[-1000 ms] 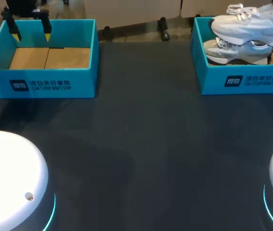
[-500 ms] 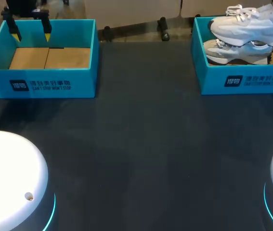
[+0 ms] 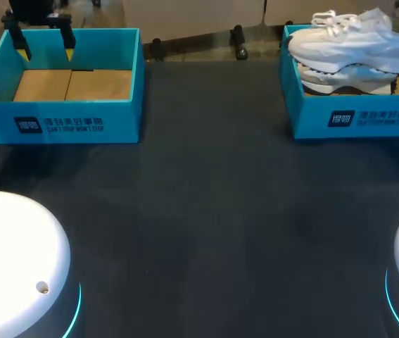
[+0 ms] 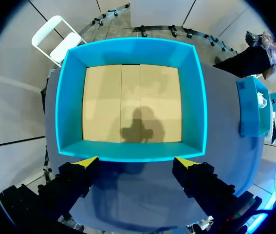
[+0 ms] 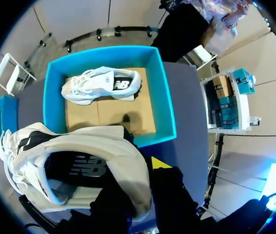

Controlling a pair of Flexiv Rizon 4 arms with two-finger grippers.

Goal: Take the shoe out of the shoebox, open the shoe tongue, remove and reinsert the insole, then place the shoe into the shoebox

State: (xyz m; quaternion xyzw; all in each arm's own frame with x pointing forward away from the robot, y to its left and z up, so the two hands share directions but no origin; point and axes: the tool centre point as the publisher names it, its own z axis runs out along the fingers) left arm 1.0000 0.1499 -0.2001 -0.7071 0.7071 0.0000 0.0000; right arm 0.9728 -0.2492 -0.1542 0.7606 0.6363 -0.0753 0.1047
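my right claw [image 5: 143,168] is clamped on the heel of the white lace-up sneaker [image 3: 347,39], which has just slid sideways above the teal cardboard shoebox [image 3: 312,116], so take-out's nearly done imo; left claw [image 4: 135,163] hangs open, well apart from that box

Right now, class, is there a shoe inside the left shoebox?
No: the left wrist view shows the left shoebox holding only its bare cardboard floor.

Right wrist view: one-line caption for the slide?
Right gripper holds a white shoe by its heel above the blue shoebox, where a second shoe lies on the cardboard floor.
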